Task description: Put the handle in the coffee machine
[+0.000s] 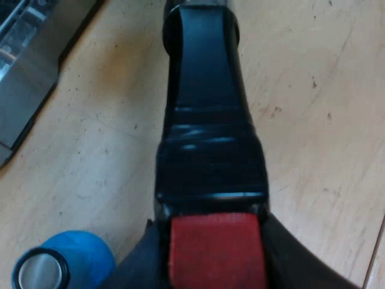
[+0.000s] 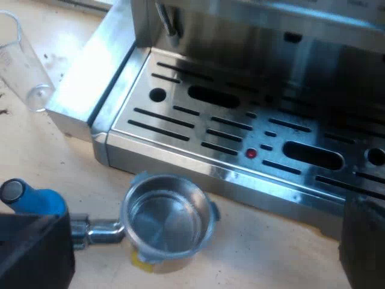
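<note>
Holder (image 2: 168,220), round steel basket on dark red-ended handle (image 1: 207,120), rests beside the slotted drip tray (image 2: 198,123) of the silver espresso machine (image 2: 271,36), not yet locked in. Left gripper (image 1: 213,253) clamps the handle's red end, likely to carry it there; right gripper (image 2: 207,241) hangs spread above the basket. No writing legible.

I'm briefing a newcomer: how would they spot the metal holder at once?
Find the slotted drip tray of the espresso machine. Just off its front edge, over the wooden table, is the metal holder, its empty round basket facing up. Unlike the blue tamper nearby, it is bare steel with a dark handle ending in red.
</note>
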